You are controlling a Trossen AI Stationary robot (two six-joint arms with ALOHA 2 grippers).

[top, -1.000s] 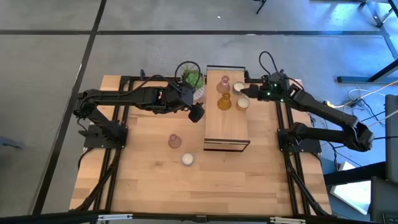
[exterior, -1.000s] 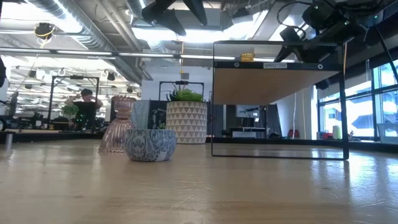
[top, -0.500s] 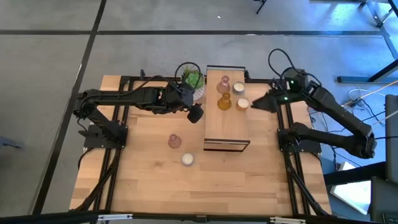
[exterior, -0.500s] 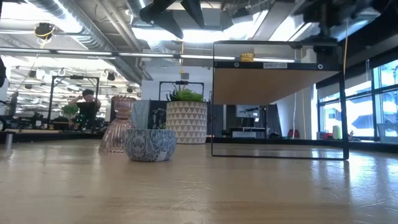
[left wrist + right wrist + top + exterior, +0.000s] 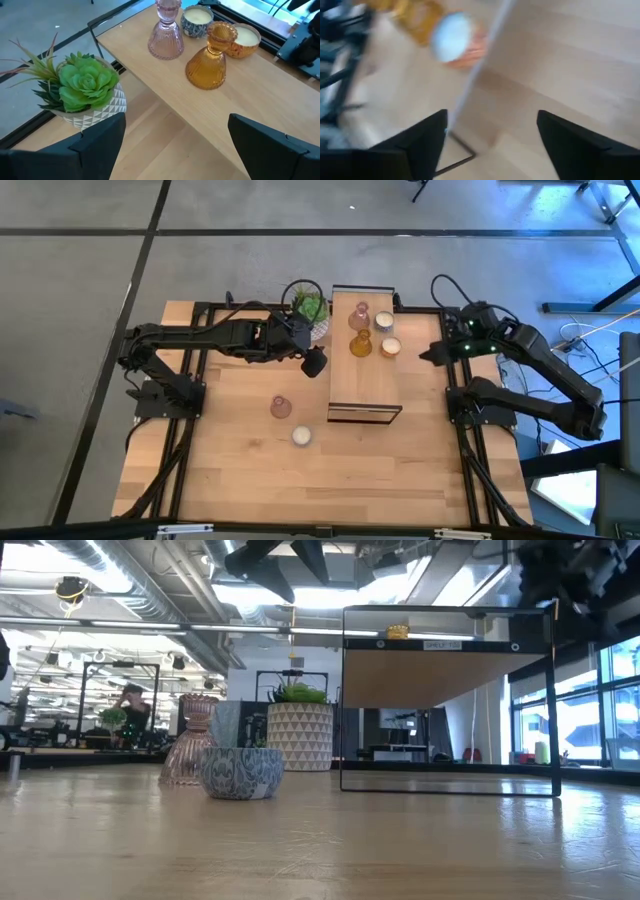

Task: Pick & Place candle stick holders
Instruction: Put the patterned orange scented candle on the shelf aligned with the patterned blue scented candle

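Overhead, my right gripper (image 5: 428, 355) hung spread and empty at three o'clock of the stand (image 5: 362, 390), where four candle stick holders (image 5: 359, 345) sat. My left gripper (image 5: 315, 364), also spread, waited at nine o'clock; two holders (image 5: 281, 407) stood on the table (image 5: 240, 470).

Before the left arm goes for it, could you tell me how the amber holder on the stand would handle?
The amber holder looks like ribbed glass, so probably fragile and slippery. Its wide base should resist tipping, though the narrow neck invites a high, wobbly grip.
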